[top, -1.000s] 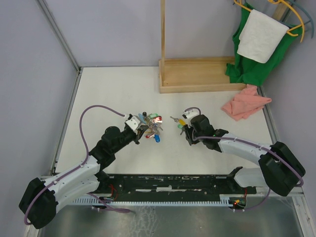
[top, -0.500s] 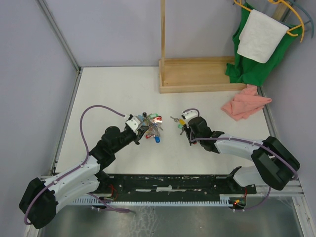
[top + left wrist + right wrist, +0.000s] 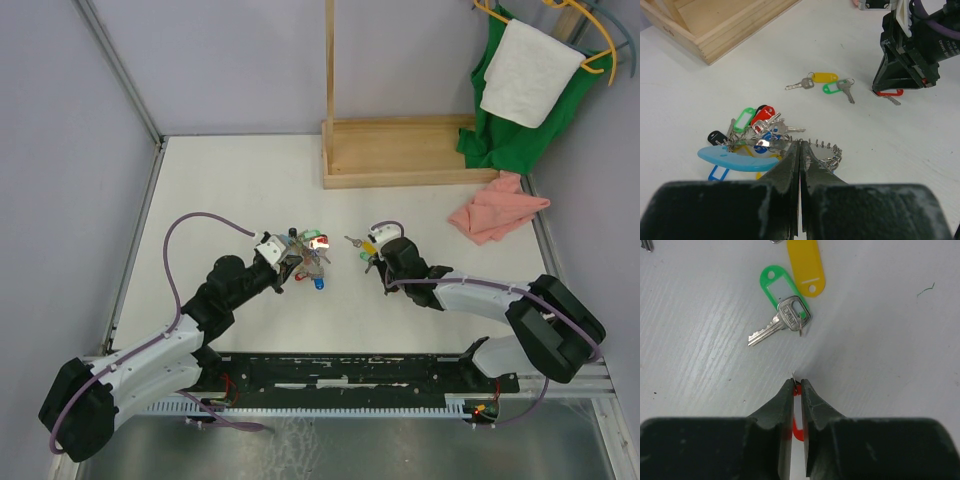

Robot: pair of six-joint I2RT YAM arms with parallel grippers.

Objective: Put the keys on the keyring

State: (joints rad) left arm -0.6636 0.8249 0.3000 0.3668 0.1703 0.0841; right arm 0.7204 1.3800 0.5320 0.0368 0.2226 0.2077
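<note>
Left gripper (image 3: 800,147) jaws shut on metal wire of keyring (image 3: 737,157), well above table (image 3: 230,190). Right gripper (image 3: 797,385) jaws narrow, pinching tag of red-tagged key (image 3: 796,432). Green-tagged key (image 3: 782,315) and yellow-tagged key (image 3: 806,265) lie loose side by side just beyond, apart from keyring.

Bright, even, diffuse light from overhead in all 3 views. Only faint, short shadows on the white table (image 3: 230,180), darkest under the right gripper (image 3: 887,91). Small glints on the green-tagged key (image 3: 781,320) and the metal of the keyring (image 3: 822,147). Soft and out of focus at the bottom of both wrist views: fingers (image 3: 785,172) of the left gripper (image 3: 800,144), fingers (image 3: 812,405) of the right, the red tag (image 3: 796,427) pinched between those. Tabletop beyond crisp. Top view sharp edge to edge.
</note>
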